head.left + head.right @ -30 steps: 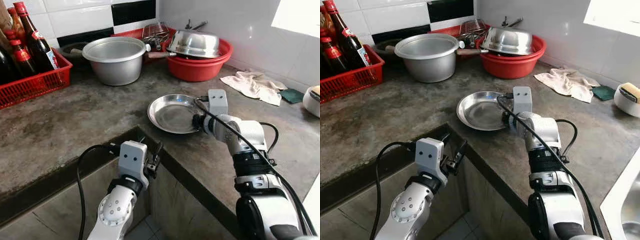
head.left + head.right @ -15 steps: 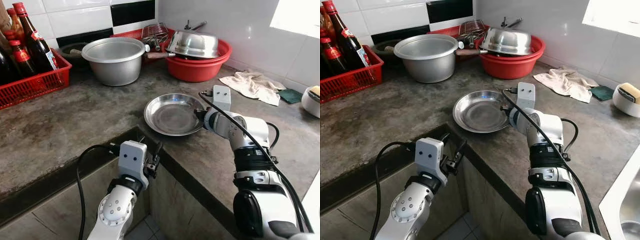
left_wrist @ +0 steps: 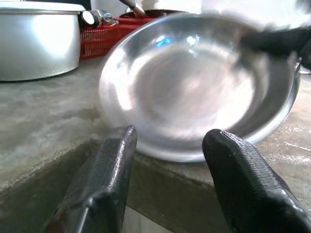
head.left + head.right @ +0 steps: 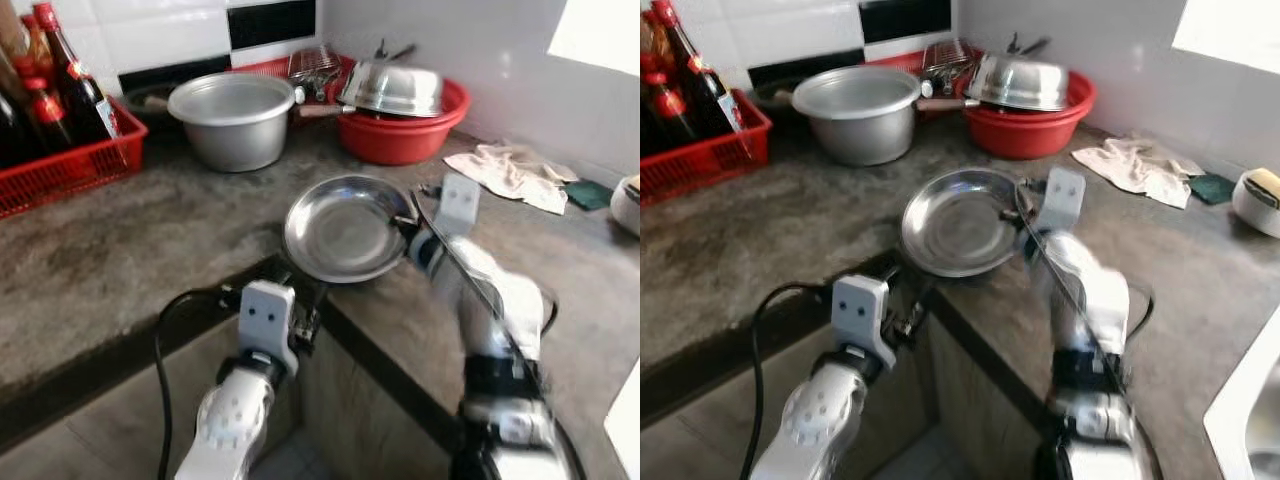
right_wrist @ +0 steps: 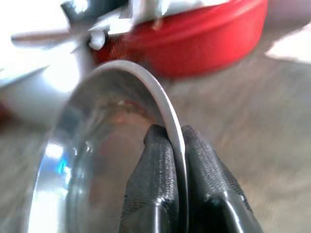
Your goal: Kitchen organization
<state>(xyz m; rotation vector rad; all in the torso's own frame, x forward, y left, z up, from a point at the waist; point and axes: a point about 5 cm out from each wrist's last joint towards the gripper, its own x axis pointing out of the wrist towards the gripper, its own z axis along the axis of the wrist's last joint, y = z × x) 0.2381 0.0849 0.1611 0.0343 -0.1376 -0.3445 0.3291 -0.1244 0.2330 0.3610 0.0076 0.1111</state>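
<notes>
The steel pan is pinched by its rim alone in the closed right tool and tilted at the tabletop edge — a slip would drop it past the open, empty left tool waiting just below.

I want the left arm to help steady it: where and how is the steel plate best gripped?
Probably by its thin raised rim, near the counter edge. The steel plate is shallow and tilted up, its right rim already pinched by the right gripper. The left gripper, jaws open just below, could close one finger inside the rim, one outside.
</notes>
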